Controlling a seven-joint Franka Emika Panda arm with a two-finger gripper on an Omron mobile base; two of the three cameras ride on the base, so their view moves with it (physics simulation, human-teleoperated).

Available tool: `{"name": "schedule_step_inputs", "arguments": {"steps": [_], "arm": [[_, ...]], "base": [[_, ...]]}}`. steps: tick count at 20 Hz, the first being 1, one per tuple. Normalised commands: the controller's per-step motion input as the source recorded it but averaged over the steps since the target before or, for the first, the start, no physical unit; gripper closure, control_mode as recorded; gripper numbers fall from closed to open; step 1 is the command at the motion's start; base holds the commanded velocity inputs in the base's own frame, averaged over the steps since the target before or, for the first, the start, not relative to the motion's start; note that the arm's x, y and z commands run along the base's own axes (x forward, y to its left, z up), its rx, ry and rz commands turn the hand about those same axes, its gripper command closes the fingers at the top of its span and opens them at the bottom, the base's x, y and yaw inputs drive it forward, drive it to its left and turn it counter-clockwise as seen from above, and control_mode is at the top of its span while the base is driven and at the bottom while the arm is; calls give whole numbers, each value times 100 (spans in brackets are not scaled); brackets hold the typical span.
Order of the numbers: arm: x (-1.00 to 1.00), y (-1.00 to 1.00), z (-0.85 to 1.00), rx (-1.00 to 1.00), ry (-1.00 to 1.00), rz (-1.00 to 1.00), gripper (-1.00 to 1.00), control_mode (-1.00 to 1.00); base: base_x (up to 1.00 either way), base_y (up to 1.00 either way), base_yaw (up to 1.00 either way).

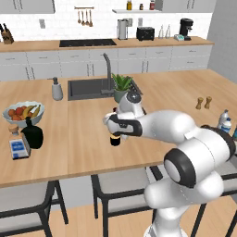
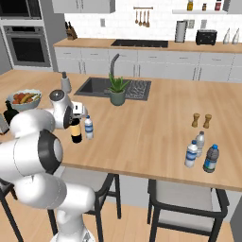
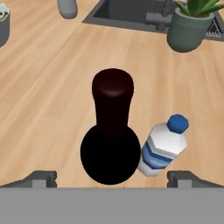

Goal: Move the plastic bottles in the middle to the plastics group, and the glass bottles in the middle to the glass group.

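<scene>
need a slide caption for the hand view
Open end effector by tall dark wine bottle, small clear blue-labelled water bottle beside it.

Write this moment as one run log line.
pincer: open, by tall dark wine bottle | small clear plastic water bottle: upright beside it | held: nothing

In the right base view the wine bottle (image 2: 75,130) stands at centre left of the table (image 2: 151,127), with a water bottle (image 2: 88,127) just beside it on its right. The potted plant (image 2: 117,91) sits above them, in front of the sink (image 2: 101,86). At lower right stand three plastic bottles (image 2: 201,152), with the shakers (image 2: 201,120) above them. The fruit bowl (image 2: 23,99) sits at far left.
</scene>
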Motion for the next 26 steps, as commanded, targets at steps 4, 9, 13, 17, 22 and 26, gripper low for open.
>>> {"name": "schedule_step_inputs", "arguments": {"steps": [4,9,13,17,22,26], "arm": [[13,10,0,0,0,0,-100,-100],[12,4,0,0,0,0,-100,-100],[17,0,0,0,3,0,-100,-100],[11,0,0,0,4,0,-100,-100],[10,0,0,0,4,0,-100,-100],[14,0,0,0,3,0,-100,-100]], "base": [[0,0,0],[0,0,0],[0,0,0],[0,0,0],[0,0,0],[0,0,0]]}}
